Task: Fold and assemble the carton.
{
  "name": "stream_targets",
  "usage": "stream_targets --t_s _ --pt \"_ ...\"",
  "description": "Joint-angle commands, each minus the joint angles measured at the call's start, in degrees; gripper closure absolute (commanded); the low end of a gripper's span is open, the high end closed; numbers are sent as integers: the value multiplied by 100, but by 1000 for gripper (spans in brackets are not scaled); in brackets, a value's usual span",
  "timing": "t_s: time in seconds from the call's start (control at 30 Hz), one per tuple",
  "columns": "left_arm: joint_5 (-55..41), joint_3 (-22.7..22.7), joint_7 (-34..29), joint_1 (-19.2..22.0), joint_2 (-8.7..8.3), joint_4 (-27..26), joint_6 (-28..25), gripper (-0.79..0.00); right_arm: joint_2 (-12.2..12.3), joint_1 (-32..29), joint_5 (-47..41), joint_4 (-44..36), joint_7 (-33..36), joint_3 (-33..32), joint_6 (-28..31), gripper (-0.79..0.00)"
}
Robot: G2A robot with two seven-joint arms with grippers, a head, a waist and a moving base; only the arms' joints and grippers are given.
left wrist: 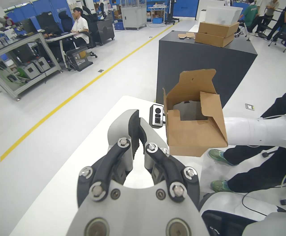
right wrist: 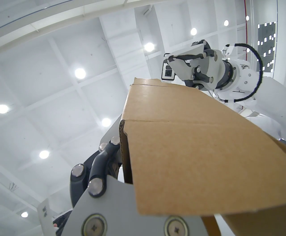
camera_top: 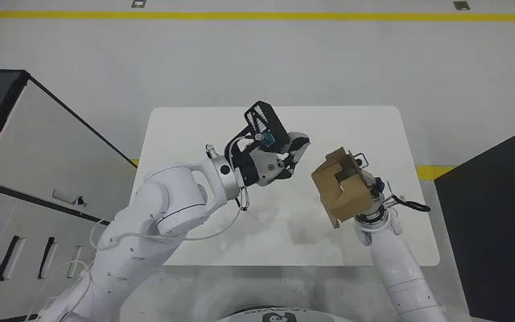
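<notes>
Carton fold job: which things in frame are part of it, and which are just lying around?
In the job:
carton, part-folded, flaps open, held above the table
right hand, gripping the carton
left hand, shut, apart from the carton

Lying about:
black pedestal
stacked boxes on it
flat cardboard piece beside them
white bin on the boxes

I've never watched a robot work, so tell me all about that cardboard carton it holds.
The carton is brown corrugated cardboard, half assembled: its walls stand, but the top is open, one tall flap and a side flap sticking up. It is tilted, held in the air above the white table by the right hand; nothing else touches it.
</notes>
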State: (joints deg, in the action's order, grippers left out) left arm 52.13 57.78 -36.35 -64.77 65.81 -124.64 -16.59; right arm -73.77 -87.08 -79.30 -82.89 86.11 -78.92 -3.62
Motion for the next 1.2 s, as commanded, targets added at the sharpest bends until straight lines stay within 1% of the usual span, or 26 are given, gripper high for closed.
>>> stream_targets --t_s 0.0,0.23,0.4,0.6,0.87,1.17 --pt "-127 -59 114 98 25 40 -53 0 0 -9 16 0 -13 -1 1 0" --pt "-608 -319 273 326 104 243 -246 0 -4 -29 39 -6 -42 0 15 0" --pt "-598 -427 255 386 135 322 -218 0 -9 -28 42 -16 -23 16 -4 0" --pt "-339 -404 321 403 153 299 -63 0 -13 -23 43 -20 37 42 -39 0" --pt "-393 -528 189 416 177 294 -231 0 -17 -29 4 -22 41 28 -52 0" --pt "-457 -644 186 445 216 314 -282 0 -23 -11 -54 -22 3 19 -111 0"
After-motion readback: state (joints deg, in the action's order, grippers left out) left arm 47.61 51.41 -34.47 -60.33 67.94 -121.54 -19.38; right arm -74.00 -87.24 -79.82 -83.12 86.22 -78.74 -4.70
